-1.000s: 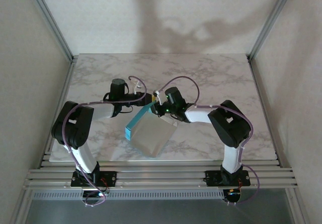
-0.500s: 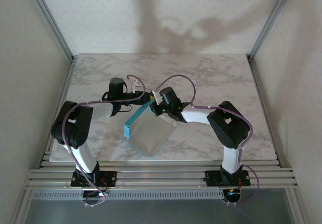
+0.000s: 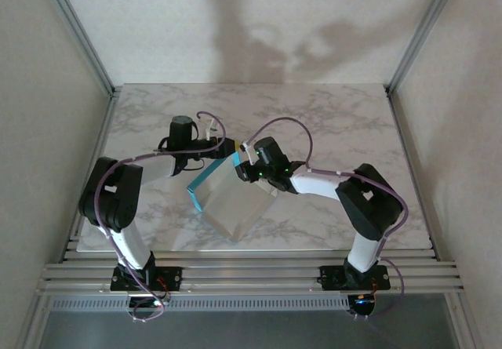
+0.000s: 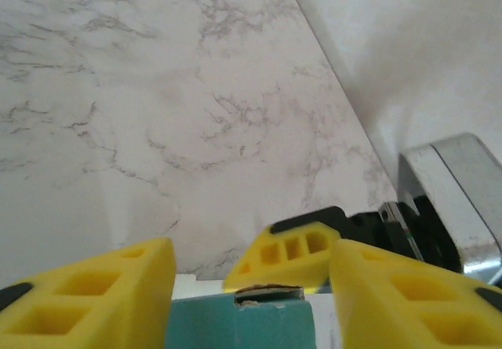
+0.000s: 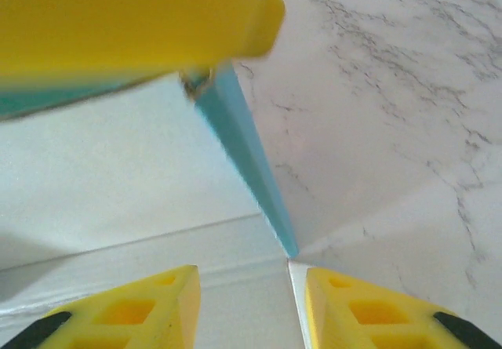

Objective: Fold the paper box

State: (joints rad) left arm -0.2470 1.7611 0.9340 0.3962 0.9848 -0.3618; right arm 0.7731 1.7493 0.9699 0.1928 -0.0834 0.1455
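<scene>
On tabletop, left tool, right tool both gaping around paper box wall; pressing squarely along crease looking wisest.

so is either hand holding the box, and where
cannot tell: left hand and right hand straddle the far corner of the paper box, jaws apart

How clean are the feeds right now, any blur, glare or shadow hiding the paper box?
Top external: sharp, evenly lit, the paper box plain, soft arm shadows on the back wall. Left wrist: marble table crisp, left tool's fingers soft. Right wrist: a yellow finger at the lens is smeared, box edge slightly soft.
</scene>
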